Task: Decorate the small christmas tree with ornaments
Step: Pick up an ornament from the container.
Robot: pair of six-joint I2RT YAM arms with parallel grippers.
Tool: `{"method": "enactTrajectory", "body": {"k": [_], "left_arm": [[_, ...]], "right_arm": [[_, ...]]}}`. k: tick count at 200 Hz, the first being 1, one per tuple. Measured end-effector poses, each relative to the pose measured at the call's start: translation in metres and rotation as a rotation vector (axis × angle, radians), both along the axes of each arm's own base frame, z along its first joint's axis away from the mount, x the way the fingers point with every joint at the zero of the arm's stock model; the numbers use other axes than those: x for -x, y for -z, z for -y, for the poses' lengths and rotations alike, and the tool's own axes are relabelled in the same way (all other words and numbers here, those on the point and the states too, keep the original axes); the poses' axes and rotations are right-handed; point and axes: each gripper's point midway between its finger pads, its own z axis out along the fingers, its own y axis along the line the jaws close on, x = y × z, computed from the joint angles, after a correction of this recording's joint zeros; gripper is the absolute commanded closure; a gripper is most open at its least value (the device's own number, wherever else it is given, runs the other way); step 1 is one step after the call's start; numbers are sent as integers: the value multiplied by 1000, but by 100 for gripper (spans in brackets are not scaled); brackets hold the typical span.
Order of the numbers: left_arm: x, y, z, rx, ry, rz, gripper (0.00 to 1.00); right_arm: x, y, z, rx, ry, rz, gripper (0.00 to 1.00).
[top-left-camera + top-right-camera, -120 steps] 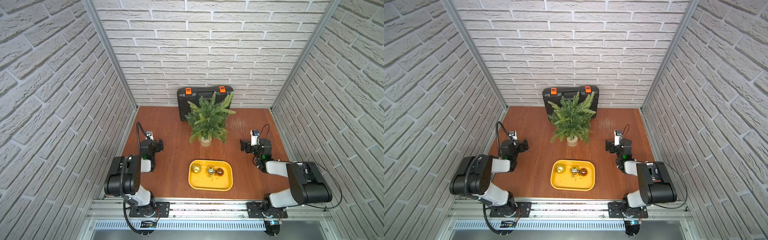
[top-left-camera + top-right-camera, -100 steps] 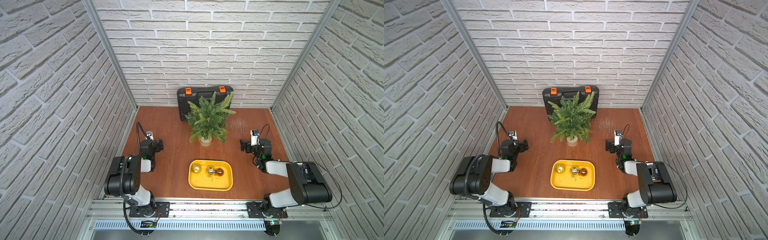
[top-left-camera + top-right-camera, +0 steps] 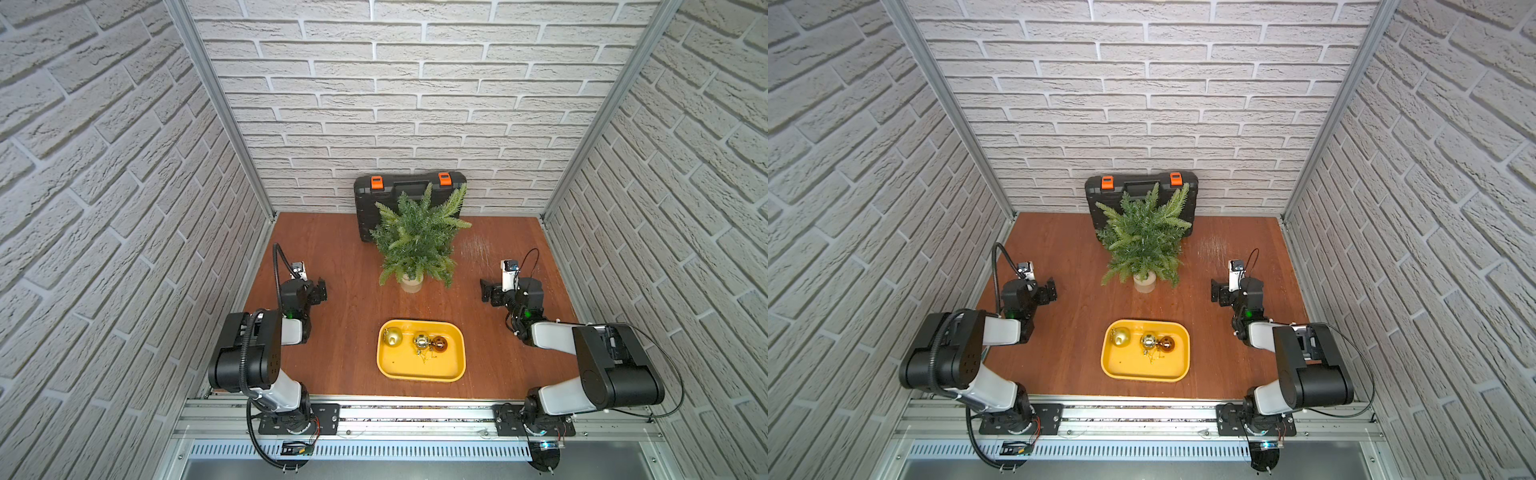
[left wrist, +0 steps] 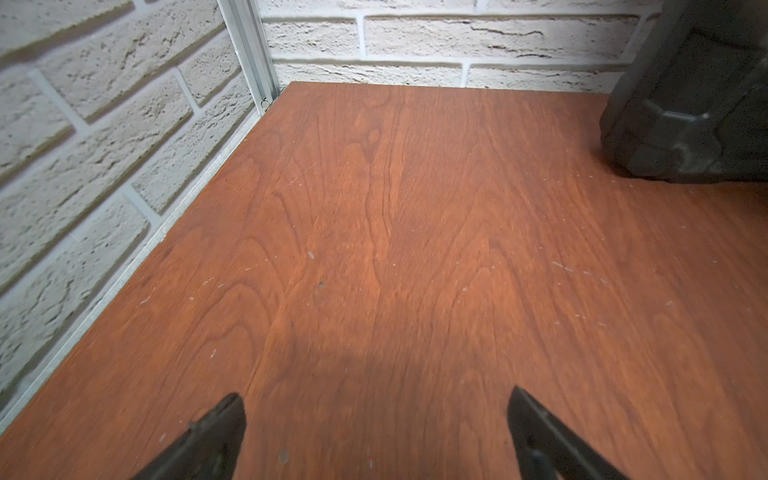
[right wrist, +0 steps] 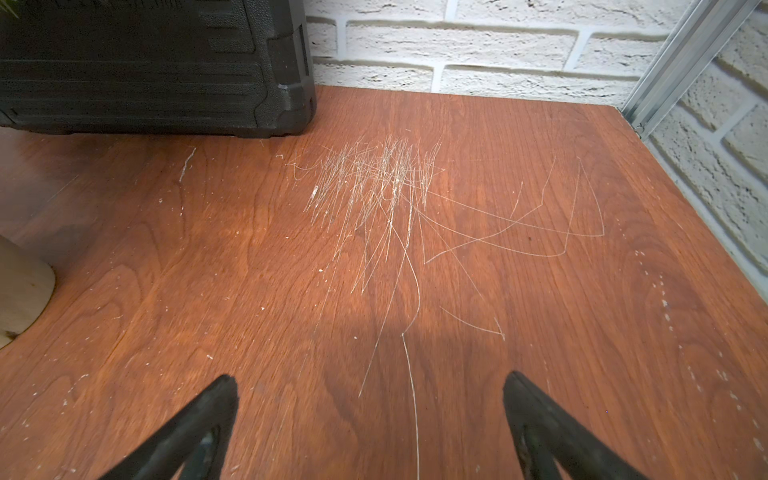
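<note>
Nothing has moved: left pincer (image 4: 374,411) and right pincer (image 5: 370,395) gape empty; 3 ornaments (image 3: 421,340) rest in tray (image 3: 419,372).

You're looking at a reddish wood-grain tabletop (image 5: 249,270), scuffed with pale scratches (image 5: 382,187); the black case (image 5: 145,62) is showing matt, textured plastic, the ornaments (image 3: 421,340) are gleaming glossy, and the yellow tray (image 3: 419,369) is looking smooth.

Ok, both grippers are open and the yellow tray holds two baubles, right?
No: the yellow tray holds three baubles, a gold one, a mirrored one and a copper one; both top views show it. Left gripper and right gripper are open.
</note>
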Motion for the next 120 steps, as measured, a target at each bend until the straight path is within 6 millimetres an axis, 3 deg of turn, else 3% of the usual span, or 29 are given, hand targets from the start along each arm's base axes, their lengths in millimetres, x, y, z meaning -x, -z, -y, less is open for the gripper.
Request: {"method": "enactTrajectory", "body": {"k": [88,120], "left_arm": [[0,0,0,0,0,0,2],[3,-4,-4,-8,-21,-12,2]], "right_arm": [[0,0,0,0,0,0,0],[-4,-3,-5,0,-31,-61,9]]}}
